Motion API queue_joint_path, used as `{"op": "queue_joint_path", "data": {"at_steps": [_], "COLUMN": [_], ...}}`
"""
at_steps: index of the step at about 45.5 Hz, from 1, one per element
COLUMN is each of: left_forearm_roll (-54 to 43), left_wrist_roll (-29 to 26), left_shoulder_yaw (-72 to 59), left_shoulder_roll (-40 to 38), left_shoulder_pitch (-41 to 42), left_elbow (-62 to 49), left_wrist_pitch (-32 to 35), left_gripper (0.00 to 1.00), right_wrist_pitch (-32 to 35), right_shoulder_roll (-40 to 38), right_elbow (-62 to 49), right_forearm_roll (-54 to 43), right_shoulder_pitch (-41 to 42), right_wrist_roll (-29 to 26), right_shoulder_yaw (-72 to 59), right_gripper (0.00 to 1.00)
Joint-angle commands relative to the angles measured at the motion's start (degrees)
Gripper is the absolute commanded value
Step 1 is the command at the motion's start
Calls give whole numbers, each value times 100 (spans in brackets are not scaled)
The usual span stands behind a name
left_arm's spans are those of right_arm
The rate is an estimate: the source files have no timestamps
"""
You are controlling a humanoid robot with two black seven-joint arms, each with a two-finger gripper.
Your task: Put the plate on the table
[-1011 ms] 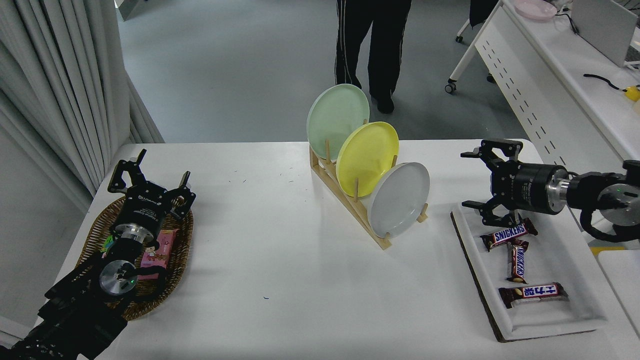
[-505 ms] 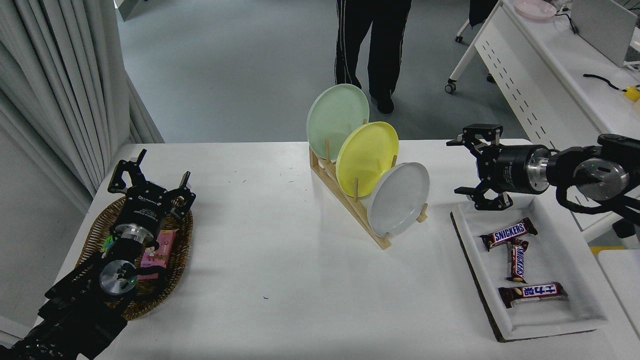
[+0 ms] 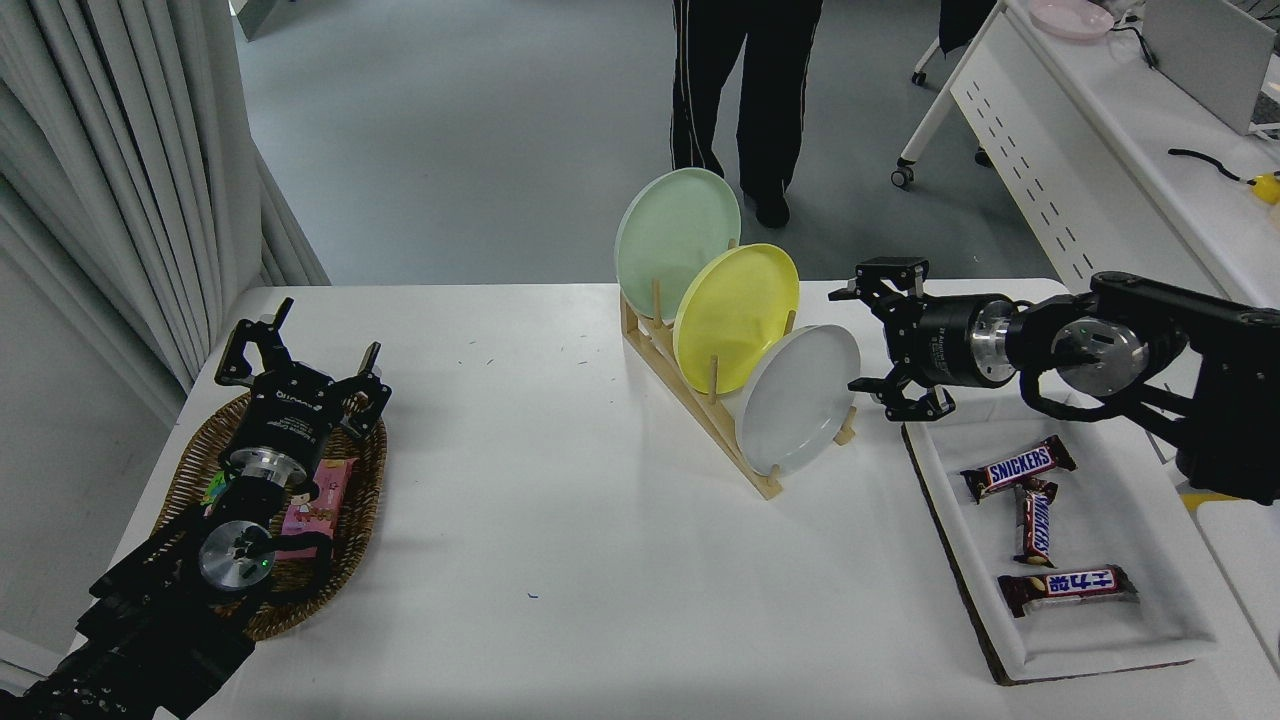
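Right claw (image 3: 868, 338) agape beside plate (image 3: 798, 398)

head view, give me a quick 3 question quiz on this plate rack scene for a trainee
1. True or false: the right gripper is already shut on the grey-white plate.
2. Multiple choice: counting from the near end of the wooden rack, the plates run A) green, yellow, grey-white B) grey-white, yellow, green C) yellow, grey-white, green.
3. Fill in: the left gripper sits parked over the ____ at the table's left.

Key
1. False. Its fingers are spread, just right of the plate's rim and apart from it.
2. B. The yellow plate stands in the middle, the green plate farthest back.
3. Wicker basket.
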Motion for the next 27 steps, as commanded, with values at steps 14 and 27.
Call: {"op": "queue_joint_path", "data": {"at_steps": [14,27], "left_forearm_roll": [0,0], "left_wrist_roll": [0,0], "left_shoulder_yaw": [0,0], "left_shoulder_roll": [-1,-1], "left_shoulder_pitch": [0,0], "left_elbow": [1,1], "left_wrist_pitch": [0,0], "left_gripper": [100,100], "right_wrist_pitch": [-8,1], "right_shoulder_roll": [702,931], "right_elbow": [-772,-992], "right_forearm_roll": [-24,-33], "right_shoulder_pitch": [-14,-14], "right_wrist_roll": [-3,-12], "right_shoulder_yaw": [142,142], "right_gripper": [77,64]}}
